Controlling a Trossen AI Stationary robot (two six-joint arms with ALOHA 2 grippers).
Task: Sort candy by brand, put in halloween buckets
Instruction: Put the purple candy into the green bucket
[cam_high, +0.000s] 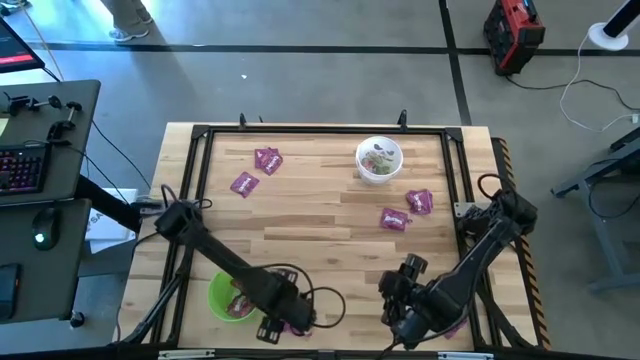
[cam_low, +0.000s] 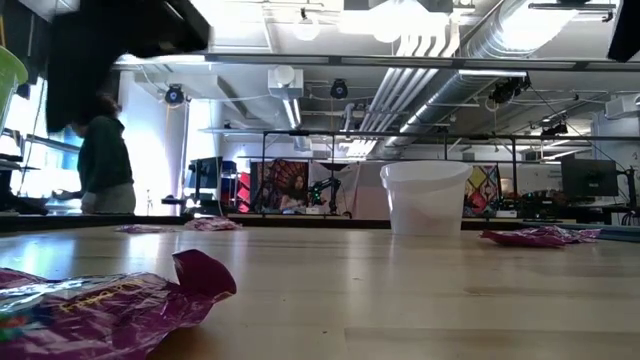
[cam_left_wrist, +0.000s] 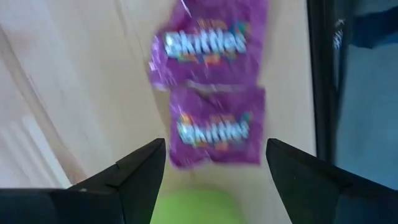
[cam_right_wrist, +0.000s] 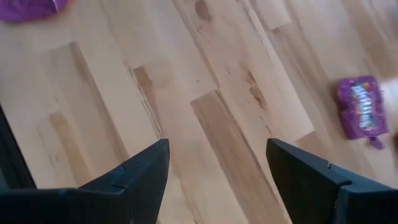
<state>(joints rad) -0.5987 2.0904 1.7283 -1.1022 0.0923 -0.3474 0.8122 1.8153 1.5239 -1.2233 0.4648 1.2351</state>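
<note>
While the left gripper (cam_left_wrist: 214, 168) hovers at the table's 7 o'clock edge, just right of the green bucket (cam_high: 226, 297), the main risk is that packets miss the pail: in its wrist view two purple packets (cam_left_wrist: 217, 132) lie on the wood beyond the fingers, overlapping each other, with only a sliver of green rim near the jaws. If they belong in that bucket, they are outside it, and a grab at the overlap could lift both or drag one off the table edge, which runs close beside them. The cable looped near the gripper could also snag on a swing.

Its jaws stand wide apart and empty, touching nothing.

Over at 5 o'clock the right gripper (cam_right_wrist: 217, 168) waits, jaws equally spread and empty, above bare wood; two packets show farther off.

More packets lie loose: two at 11 o'clock (cam_high: 267, 160), two at 2 to 3 o'clock (cam_high: 418, 201). At 1 o'clock the white bucket (cam_high: 379, 160) holds small sweets. The green one seems to hold some purple already.
</note>
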